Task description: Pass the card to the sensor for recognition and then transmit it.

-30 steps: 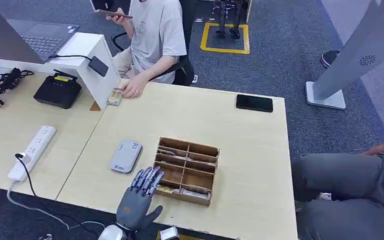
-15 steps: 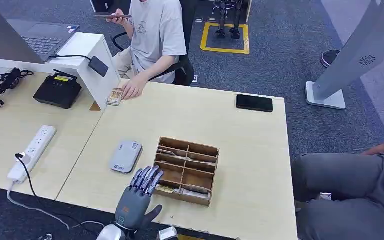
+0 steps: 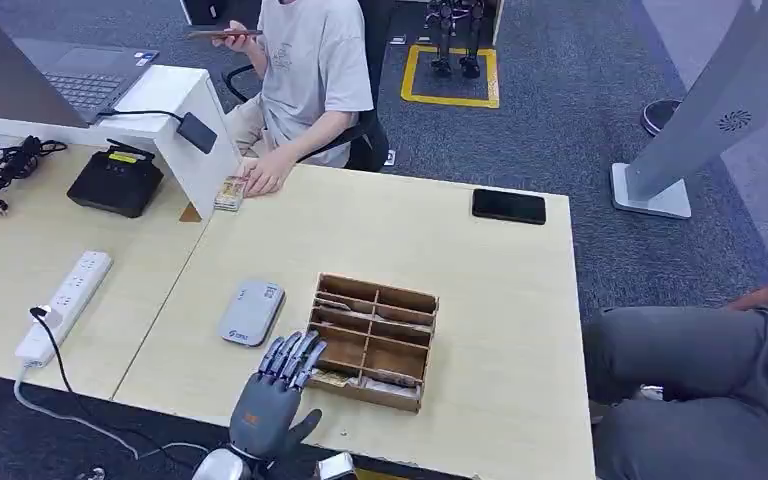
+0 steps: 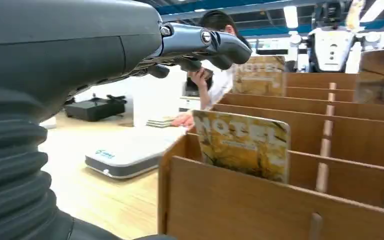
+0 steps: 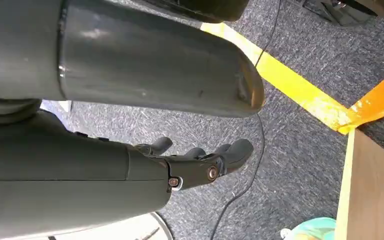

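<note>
At the counter's (image 3: 480,330) near edge, the left hand (image 3: 272,400) hovers with fingers (image 3: 295,355) released and spread, beside the wooden organizer (image 3: 373,340); a card (image 4: 242,145) stands in its nearest compartment. The right hand (image 5: 200,162) hangs loosely uncurled, holding nothing, above the carpet.

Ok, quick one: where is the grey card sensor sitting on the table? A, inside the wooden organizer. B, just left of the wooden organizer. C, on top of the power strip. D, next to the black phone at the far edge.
B: in the head view the grey card sensor lies flat on the table just left of the wooden organizer, well apart from the black phone and the power strip.
</note>
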You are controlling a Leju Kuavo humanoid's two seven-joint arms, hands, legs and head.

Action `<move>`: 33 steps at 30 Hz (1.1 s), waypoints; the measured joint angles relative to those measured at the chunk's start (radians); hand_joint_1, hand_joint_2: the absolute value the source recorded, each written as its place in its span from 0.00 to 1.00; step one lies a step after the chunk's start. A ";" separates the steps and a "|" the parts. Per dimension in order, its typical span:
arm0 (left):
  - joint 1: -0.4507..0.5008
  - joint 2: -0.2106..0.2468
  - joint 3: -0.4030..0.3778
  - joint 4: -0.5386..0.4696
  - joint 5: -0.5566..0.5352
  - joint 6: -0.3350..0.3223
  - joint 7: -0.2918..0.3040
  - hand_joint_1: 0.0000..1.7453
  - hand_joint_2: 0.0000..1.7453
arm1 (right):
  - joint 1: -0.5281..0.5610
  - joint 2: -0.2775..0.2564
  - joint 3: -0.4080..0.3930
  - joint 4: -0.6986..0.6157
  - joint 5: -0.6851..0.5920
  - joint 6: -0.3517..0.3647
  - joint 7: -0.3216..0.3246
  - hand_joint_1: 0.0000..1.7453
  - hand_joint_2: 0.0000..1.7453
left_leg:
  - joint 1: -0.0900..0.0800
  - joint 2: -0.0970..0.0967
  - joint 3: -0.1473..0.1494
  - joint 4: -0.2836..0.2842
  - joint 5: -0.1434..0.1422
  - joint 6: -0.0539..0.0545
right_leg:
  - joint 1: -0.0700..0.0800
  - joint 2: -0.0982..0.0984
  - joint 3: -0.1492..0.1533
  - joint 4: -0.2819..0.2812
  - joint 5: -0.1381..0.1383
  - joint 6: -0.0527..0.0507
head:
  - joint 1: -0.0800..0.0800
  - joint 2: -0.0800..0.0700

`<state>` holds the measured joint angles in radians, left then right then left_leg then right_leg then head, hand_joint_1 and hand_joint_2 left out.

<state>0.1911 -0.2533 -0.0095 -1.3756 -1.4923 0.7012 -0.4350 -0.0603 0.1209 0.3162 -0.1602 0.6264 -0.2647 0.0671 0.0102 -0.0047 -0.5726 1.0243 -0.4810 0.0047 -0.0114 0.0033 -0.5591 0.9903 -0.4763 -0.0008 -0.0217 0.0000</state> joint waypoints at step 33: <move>0.012 -0.010 -0.005 -0.003 0.067 0.000 -0.116 0.00 1.00 | 0.000 0.003 -0.018 0.000 0.014 0.003 0.000 0.00 0.00 | 0.000 0.000 0.000 0.000 0.000 0.000 | 0.000 0.000 0.000 0.000 0.000 0.000 | 0.000 0.000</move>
<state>0.2027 -0.2636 -0.0149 -1.3783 -1.4248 0.7011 -0.5512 -0.0605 0.1236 0.2983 -0.1606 0.6409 -0.2617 0.0671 0.0102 -0.0048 -0.5727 1.0243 -0.4810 0.0047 -0.0115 0.0033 -0.5591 0.9903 -0.4764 -0.0009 -0.0221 0.0000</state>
